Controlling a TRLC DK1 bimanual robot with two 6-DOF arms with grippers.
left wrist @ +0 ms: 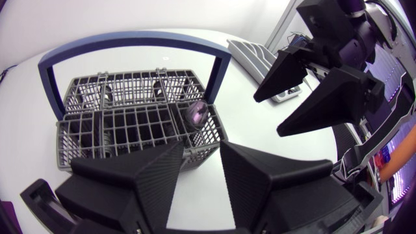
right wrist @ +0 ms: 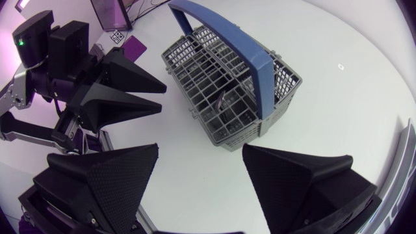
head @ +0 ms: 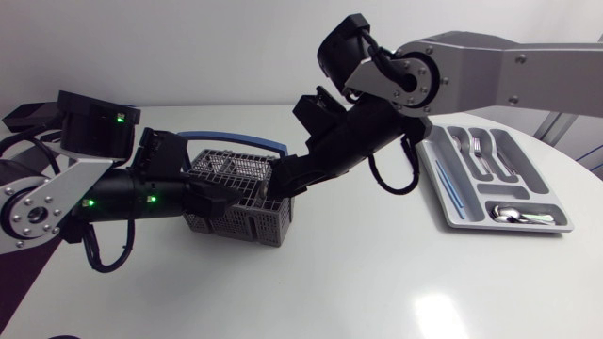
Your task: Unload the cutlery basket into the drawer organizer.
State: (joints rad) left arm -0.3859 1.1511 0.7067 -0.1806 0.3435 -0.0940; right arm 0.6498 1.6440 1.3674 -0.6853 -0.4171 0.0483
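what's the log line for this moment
left hand: open, facing basket | right hand: open, facing basket | basket: utensil inside | organizer: partly filled

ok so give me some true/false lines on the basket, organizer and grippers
1. The left gripper and the right gripper are both open and empty. True.
2. The basket lies on its side. False: it stands upright, handle on top.
3. The organizer holds cutlery. True.
4. The handle is red. False: it is blue.
5. The basket is empty. False: a spoon stands in it.
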